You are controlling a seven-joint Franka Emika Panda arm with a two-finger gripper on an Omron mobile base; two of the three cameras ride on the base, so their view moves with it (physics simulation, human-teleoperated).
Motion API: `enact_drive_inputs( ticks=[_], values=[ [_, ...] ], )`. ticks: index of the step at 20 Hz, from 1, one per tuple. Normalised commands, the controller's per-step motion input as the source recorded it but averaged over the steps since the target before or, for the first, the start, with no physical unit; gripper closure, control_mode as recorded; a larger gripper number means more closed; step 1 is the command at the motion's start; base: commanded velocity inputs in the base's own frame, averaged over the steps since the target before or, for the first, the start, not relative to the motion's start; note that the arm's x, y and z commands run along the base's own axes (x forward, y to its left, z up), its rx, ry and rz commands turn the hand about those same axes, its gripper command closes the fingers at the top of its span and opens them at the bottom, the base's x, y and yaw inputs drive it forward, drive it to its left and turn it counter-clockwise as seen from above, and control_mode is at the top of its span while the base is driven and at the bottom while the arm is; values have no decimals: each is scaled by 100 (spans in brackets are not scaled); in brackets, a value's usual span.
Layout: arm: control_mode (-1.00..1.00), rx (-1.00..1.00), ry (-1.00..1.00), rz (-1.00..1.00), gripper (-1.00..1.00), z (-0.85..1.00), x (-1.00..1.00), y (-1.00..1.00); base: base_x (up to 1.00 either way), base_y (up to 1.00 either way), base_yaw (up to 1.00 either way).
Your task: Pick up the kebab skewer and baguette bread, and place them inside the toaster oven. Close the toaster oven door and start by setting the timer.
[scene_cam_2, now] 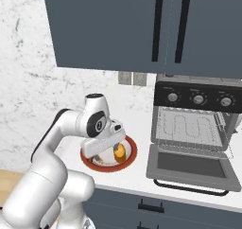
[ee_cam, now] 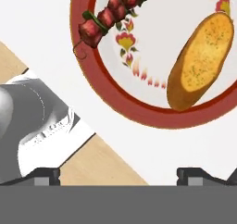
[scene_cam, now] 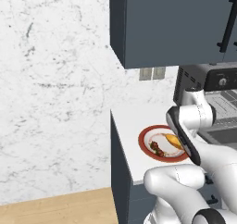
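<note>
On the counter a red-rimmed plate (ee_cam: 134, 109) carries the kebab skewer (ee_cam: 111, 12), dark red chunks with green bits, and the golden baguette bread (ee_cam: 201, 61). My gripper (ee_cam: 119, 177) hovers above the plate's near rim, open, nothing between its fingertips (ee_cam: 46, 174). In the right base view the gripper (scene_cam_2: 106, 152) hangs over the plate (scene_cam_2: 130, 159) just left of the baguette (scene_cam_2: 120, 152). In the left base view the arm partly hides the baguette (scene_cam: 173, 141), and the skewer (scene_cam: 157, 149) lies beside it. To the right stands the toaster oven (scene_cam_2: 194, 124), its door (scene_cam_2: 189, 164) dropped open.
Three knobs (scene_cam_2: 198, 99) line the oven's black top strip. Dark cabinets (scene_cam_2: 142, 24) hang overhead, with wall outlets (scene_cam_2: 132, 78) beneath them. The counter's front edge (scene_cam: 121, 149) runs close to the plate, and wooden floor (scene_cam: 55, 209) lies below.
</note>
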Motion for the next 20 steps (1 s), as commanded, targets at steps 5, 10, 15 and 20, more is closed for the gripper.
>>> enact_drive_inputs(
  ticks=[5,10,15,20],
  values=[
    [-100,7,0,-7,-100,-32,65,0,0,0,0],
    [-100,3,0,-9,-100,-26,52,-1,0,0,0],
    [-100,0,0,-11,-100,-11,28,-9,0,0,0],
    [-100,0,0,-9,-100,-25,0,0,0,0,0]
  ],
)
